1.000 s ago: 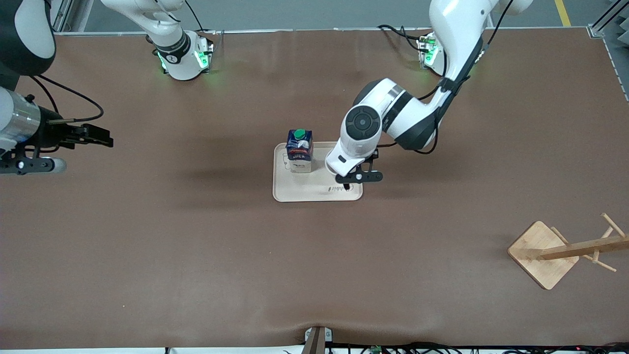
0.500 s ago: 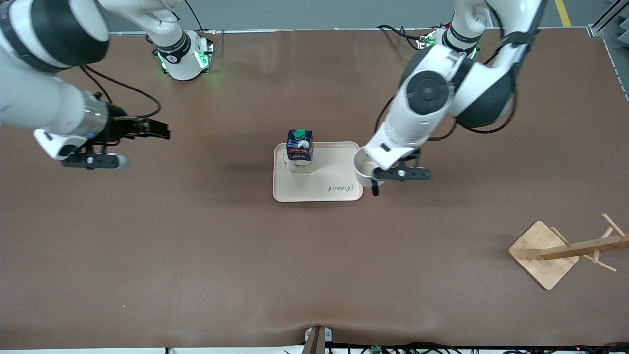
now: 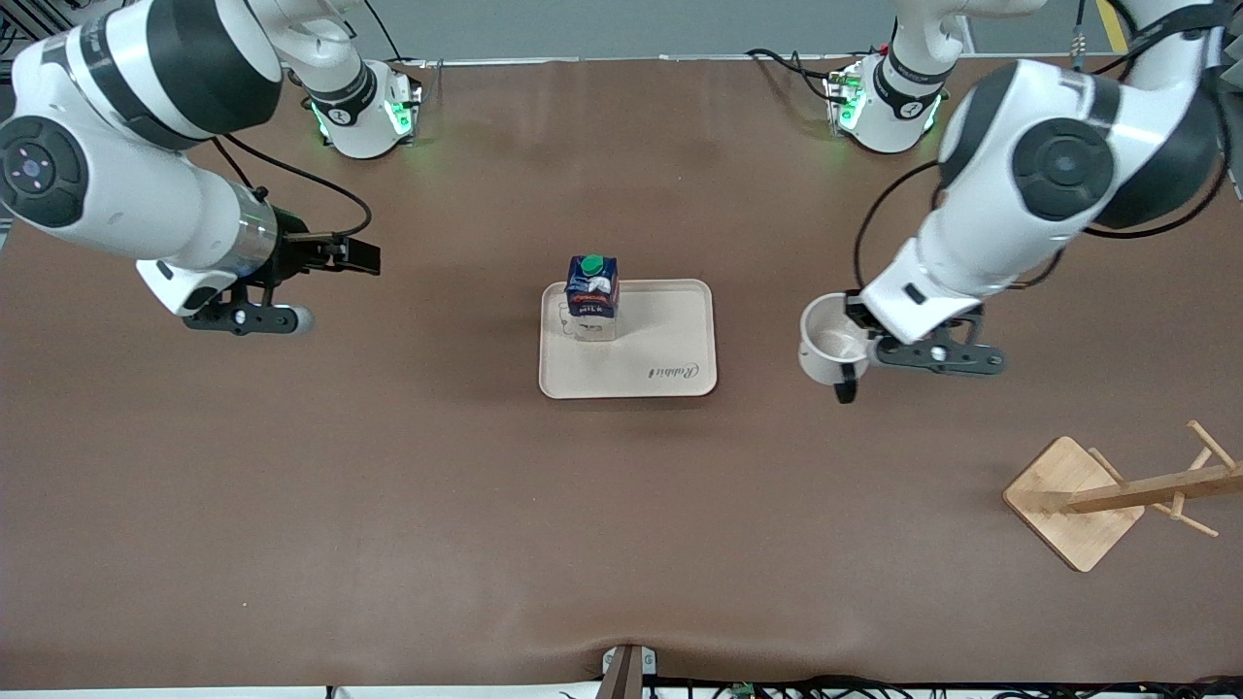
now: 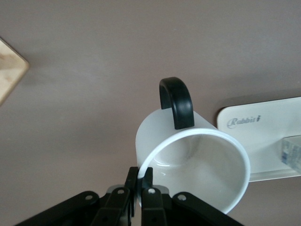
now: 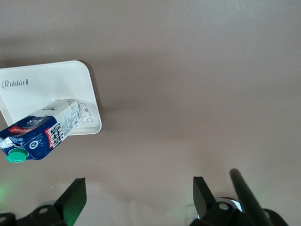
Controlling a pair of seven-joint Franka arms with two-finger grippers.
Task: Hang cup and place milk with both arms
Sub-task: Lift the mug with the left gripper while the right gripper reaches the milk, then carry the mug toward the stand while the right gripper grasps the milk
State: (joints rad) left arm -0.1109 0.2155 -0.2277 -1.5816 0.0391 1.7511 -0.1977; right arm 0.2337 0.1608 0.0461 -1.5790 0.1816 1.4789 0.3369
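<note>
Cup [image 3: 827, 345] pinched by rim in left jaws [image 4: 139, 188], smiley hidden; right jaws [image 5: 136, 200] spread over bare table.

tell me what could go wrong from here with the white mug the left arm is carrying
1. The left gripper pinches only the rim of the white mug with the black loop handle, in the air over bare table; it could swing or slip.
2. The wooden peg rack lies partly out of the front view, so lining the handle up with a peg may miss.
</note>
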